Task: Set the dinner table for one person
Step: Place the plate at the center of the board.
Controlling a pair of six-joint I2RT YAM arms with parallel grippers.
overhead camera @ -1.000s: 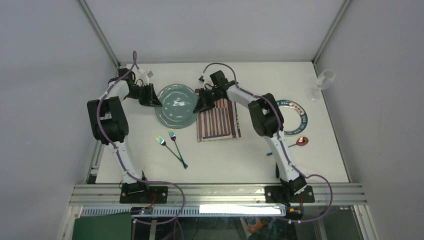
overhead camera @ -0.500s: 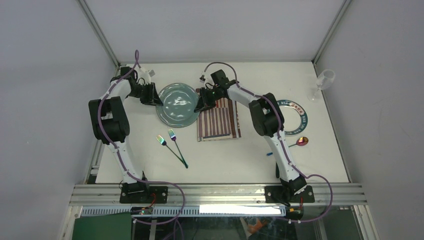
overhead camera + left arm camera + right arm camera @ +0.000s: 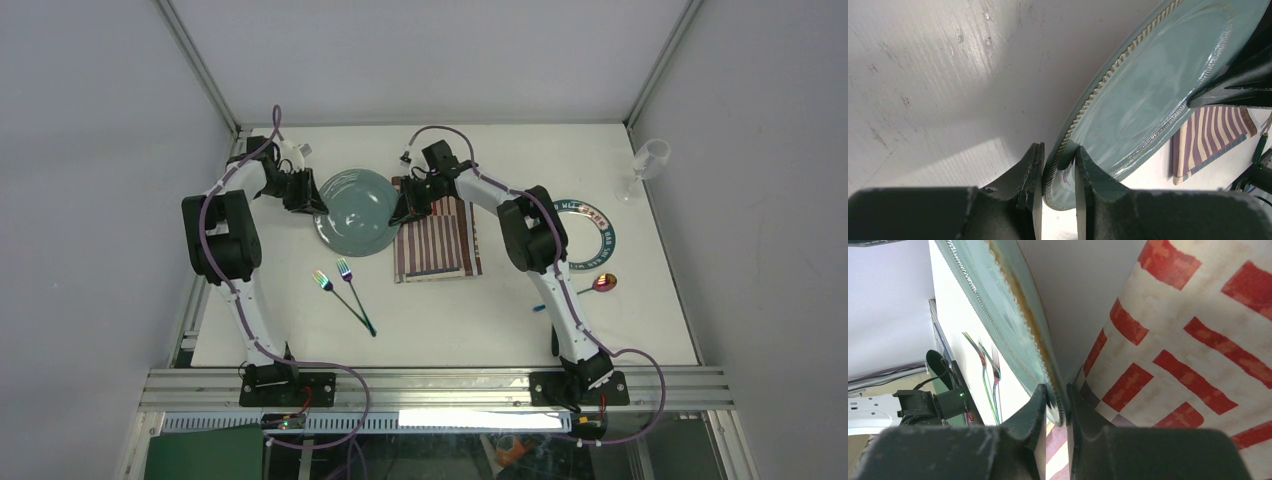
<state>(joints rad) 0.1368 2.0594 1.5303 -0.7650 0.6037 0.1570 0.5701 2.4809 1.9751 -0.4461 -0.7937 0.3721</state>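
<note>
At the near edge, both arm bases are bolted to an aluminium rail (image 3: 440, 385). Beyond it the desk (image 3: 450, 330) is seen as a large matte white rectangle, framed by rails and closed in by pale panels on the left, far and right sides. Fine scuffs are shown on its surface in the left wrist view.

Two iridescent forks (image 3: 352, 300) are laid crossed left of centre, and a spoon (image 3: 603, 283) near the right arm (image 3: 530, 235). A wide bare stretch of desk is left between them and along the near edge.

Further in, a striped placemat (image 3: 435, 245) is spread at the centre. To its right a dark ring (image 3: 608, 238) is partly hidden by the right arm; lettering is printed around it but cannot be read at this size.

A teal plate (image 3: 355, 210) with a beaded rim is found left of the placemat's far corner. Its left rim is gripped by the left jaws, set narrow, one finger above and one below. Its right rim is pinched likewise by the right jaws, just over the placemat's corner. The left arm (image 3: 225, 240) is kept close to the left rail.

A clear glass (image 3: 645, 165) is stood at the far right corner, near the panel.
</note>
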